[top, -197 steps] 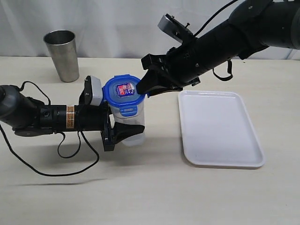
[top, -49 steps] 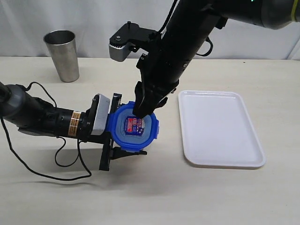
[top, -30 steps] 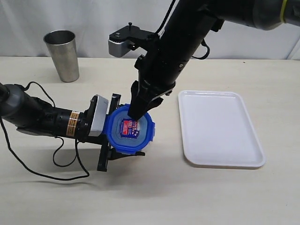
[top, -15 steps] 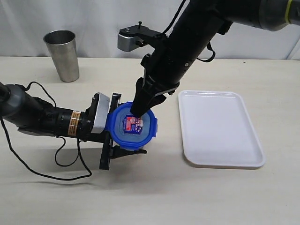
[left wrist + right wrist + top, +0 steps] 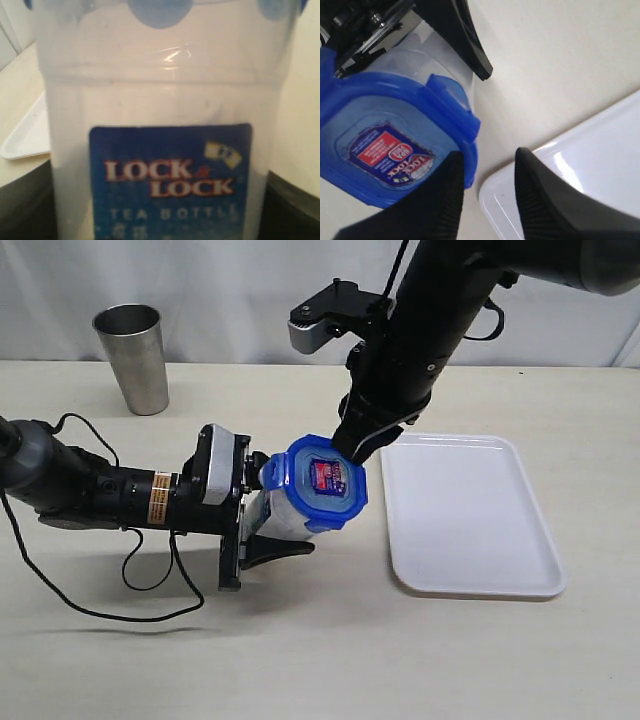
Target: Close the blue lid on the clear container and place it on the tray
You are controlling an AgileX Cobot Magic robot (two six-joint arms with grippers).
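The clear container leans toward the tray, with my left gripper shut on its body. In the left wrist view the container fills the frame and shows a blue Lock & Lock label. The blue lid sits on its mouth with the sticker facing up and to the right; at least one flap stands out from the rim. My right gripper hovers open just above the lid's right edge. One of its fingers overlaps the lid and the other is over the tray's corner.
A shiny steel cup stands at the back left. The left arm's black cable loops over the table in front of it. The white tray lies flat just right of the container, and nothing is on it.
The container has tipped over toward the tray, turning the lid to the right. My right gripper has come off the lid's top and moved up and right.
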